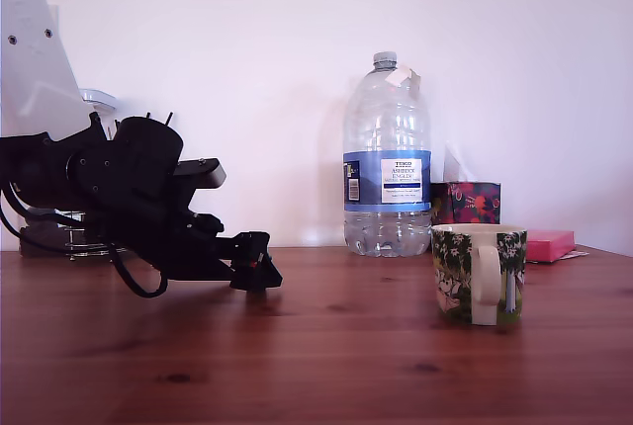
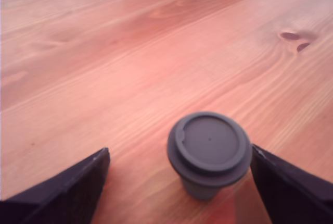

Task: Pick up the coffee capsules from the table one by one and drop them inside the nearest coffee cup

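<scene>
The gripper (image 1: 254, 273) sat low at the table (image 1: 326, 366) on the exterior view's left, well apart from the coffee cup (image 1: 479, 274) on the right. Its jaws stood spread, not gripping, with the grey coffee capsule (image 2: 209, 152) between them, rim upward, touching one finger (image 2: 291, 187).

In the wrist view both fingers (image 2: 62, 193) are cut off by the frame edge. The exterior view hides the grey capsule (image 2: 209, 151) behind the gripper (image 1: 255, 272).

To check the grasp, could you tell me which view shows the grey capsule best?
The wrist view: the grey capsule stands between the open claw fingers. In the exterior view, the claw hides it.
</scene>
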